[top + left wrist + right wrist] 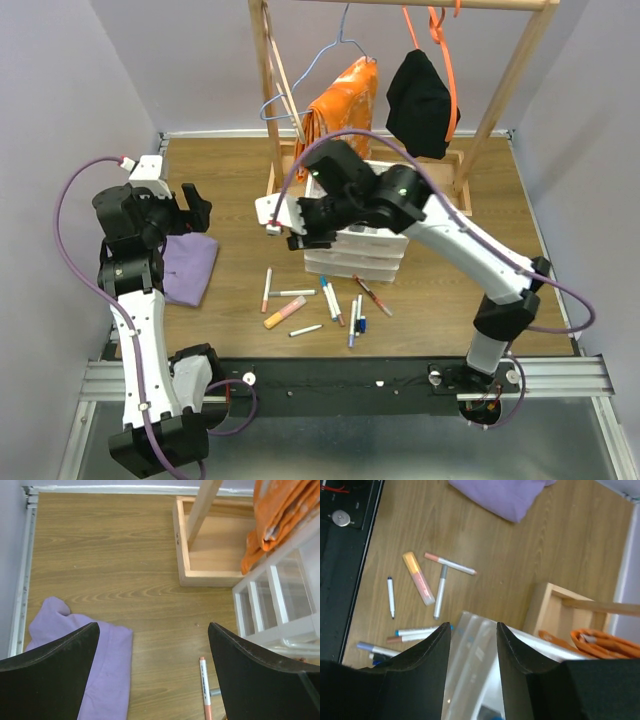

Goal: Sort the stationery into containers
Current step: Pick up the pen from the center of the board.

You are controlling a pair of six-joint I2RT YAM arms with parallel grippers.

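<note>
1. The pens (355, 322) lie loose on the bench (230, 180), just in front of the white drawer unit (360, 262). A fat orange marker (285, 312) lies with them.
2. The white tray (272, 587) sits on top of the drawer unit. That is where the pens should go.
3. The left claw (152, 627) is wide open and has nothing in it. It hangs above the bench, between the purple cloth (105, 670) and a white pen with orange ends (204, 687).
4. The right claw (472, 626) is open part way. I see nothing in it. It hangs over the edge of the tray, with the pens down below on the bench.
5. I think the pens are very light, thin and hard. They are round and smooth, so they may roll or slip away when touched.
6. The best place to grab a pen is its middle, with one finger on each long side. Then it should not tip down at one end.
7. The fat marker looks easiest to pinch. Some pens lie close side by side, so a claw could bump the wrong one.
</note>
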